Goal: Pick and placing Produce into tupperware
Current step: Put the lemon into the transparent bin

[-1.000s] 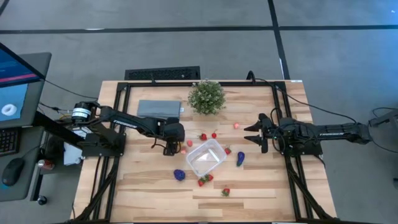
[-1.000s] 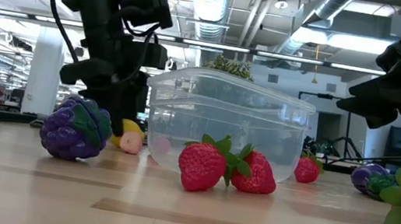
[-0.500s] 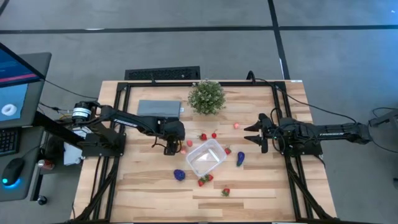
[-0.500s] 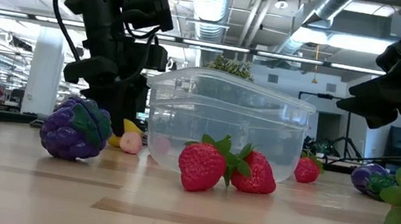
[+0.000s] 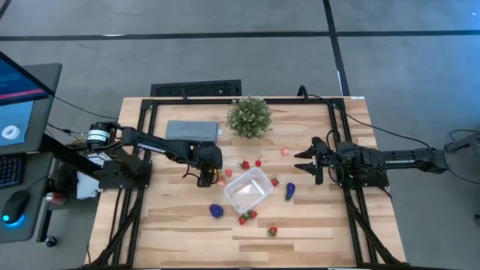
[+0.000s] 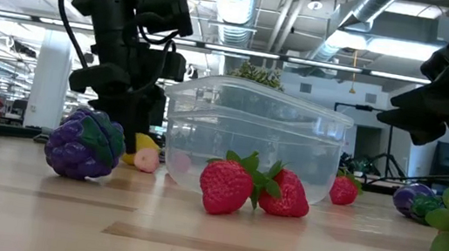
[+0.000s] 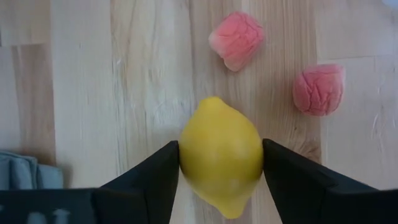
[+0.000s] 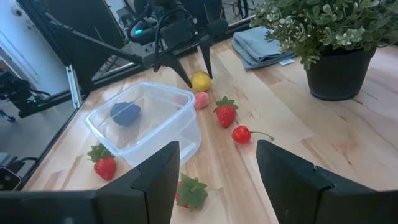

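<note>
left gripper point(image 7: 221, 163) around the yellow lemon point(image 7: 221, 155) — fingers touching both sides

The small clear plastic tupperware box point(image 5: 248, 190) sits mid-worktop point(image 5: 180, 232). Just left of it, the left pincer point(image 7: 221, 163) brackets the yellow toy lemon point(image 7: 221, 154). Two red toy strawberries point(image 6: 254, 187) touch its near side; the bushy green potted plant point(image 5: 249, 115) stands behind it.

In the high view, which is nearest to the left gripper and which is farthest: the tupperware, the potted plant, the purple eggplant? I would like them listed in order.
1. The tupperware, just beside the left gripper, toward the table's middle.
2. The potted plant, at the far edge.
3. The purple eggplant, beyond the tupperware, on the right arm's side.
</note>
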You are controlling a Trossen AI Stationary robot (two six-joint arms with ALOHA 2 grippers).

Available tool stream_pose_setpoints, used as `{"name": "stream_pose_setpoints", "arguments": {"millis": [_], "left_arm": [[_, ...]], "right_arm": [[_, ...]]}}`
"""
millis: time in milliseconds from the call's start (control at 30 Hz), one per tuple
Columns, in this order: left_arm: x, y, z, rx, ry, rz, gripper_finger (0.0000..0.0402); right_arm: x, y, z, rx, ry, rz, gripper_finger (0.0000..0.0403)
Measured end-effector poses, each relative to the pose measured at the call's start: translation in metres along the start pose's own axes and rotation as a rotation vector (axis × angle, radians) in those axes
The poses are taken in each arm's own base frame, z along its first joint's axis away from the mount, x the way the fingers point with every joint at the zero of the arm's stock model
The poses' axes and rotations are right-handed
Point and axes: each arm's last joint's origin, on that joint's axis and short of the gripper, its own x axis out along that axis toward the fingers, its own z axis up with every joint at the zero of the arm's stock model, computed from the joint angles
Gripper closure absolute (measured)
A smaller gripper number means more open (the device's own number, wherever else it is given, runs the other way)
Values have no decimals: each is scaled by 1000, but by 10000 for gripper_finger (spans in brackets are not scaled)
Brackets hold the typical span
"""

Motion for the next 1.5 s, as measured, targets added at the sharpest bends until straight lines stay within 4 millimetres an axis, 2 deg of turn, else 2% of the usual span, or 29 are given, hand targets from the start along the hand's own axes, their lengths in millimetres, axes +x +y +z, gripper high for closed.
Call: {"name": "stream_pose_setpoints", "arguments": {"millis": [133,367,1133,1367,1500], "left_arm": [[0,0,0,-8,-1,0,215],[0,0,0,-10,0,-1,196],[0,0,0,-18,-3,6,192],[0,1,2,-10,-21,19,211],[0,1,2,-9,-22,20,207]], "right_arm": [[0,0,0,0,0,1,164],[0,0,0,1,0,1,164],[0,0,0,0,0,2,164],[0,0,0,0,0,2,164],[0,0,0,0,0,2,164]]}}
